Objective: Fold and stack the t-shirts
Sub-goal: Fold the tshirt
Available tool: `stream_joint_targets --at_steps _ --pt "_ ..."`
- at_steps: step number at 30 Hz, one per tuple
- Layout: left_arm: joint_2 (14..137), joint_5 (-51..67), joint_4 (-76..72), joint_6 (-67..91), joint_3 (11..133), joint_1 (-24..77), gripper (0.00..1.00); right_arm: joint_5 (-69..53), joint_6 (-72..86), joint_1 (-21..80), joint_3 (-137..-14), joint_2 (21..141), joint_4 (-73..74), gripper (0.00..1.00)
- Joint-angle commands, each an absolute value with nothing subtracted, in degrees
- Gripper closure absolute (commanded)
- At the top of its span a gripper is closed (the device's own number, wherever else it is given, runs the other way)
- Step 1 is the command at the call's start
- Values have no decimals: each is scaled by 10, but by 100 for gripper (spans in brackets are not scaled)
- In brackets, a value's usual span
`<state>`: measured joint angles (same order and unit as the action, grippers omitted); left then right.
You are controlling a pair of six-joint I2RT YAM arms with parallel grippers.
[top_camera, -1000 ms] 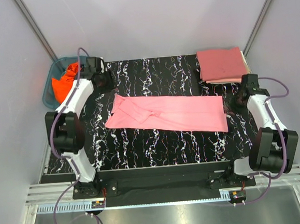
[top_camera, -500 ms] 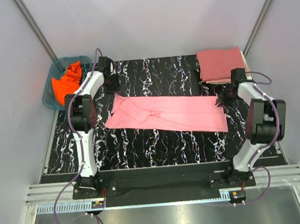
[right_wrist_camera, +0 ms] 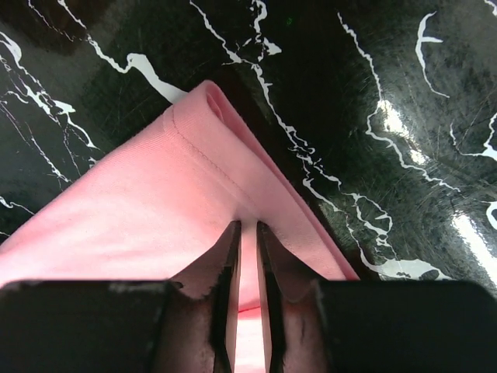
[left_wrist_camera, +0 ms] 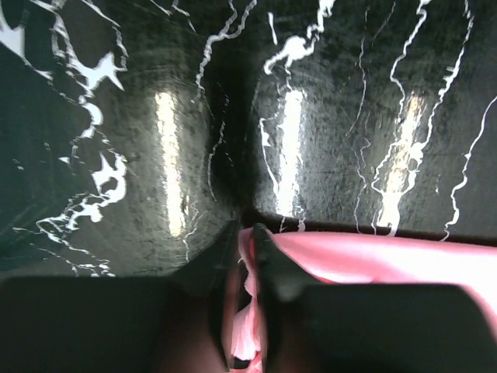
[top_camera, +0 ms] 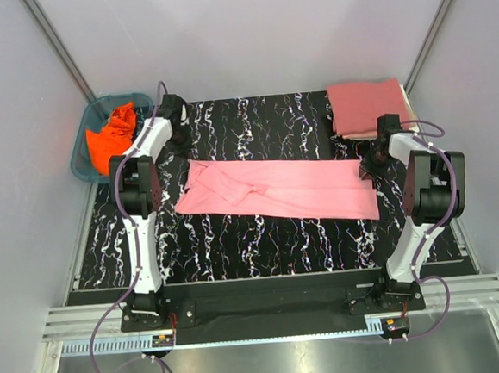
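The light pink t-shirt [top_camera: 276, 189] lies folded into one long strip across the middle of the black marbled table [top_camera: 262, 237]. Its far left corner sits between the fingers of the left gripper [left_wrist_camera: 245, 229], which are nipped together on the cloth. At the far right corner the right gripper [right_wrist_camera: 248, 225] is still slightly open over the hem, pink fabric showing in the narrow slit. Two grippers, one at each end. One rose-red t-shirt [top_camera: 366, 104] rests folded at the far right corner on a paler shirt [top_camera: 384, 133] of which only an edge shows. One teal basket [top_camera: 81, 161] off the table's far left holds a single crumpled orange t-shirt [top_camera: 112, 137].
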<state>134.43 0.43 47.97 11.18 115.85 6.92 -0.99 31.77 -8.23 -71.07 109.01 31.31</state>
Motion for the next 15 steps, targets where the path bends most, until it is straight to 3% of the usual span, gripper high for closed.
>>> stream_joint_targets --at_steps 1,4,15 --pt "1344 -3 478 118 1191 61 90 36 313 -83 -721 1107 317 80" --pt "1342 39 481 141 1194 51 100 45 313 -83 -719 1110 318 80" --pt "1352 192 420 252 1189 4 100 61 316 -86 -719 1121 321 82"
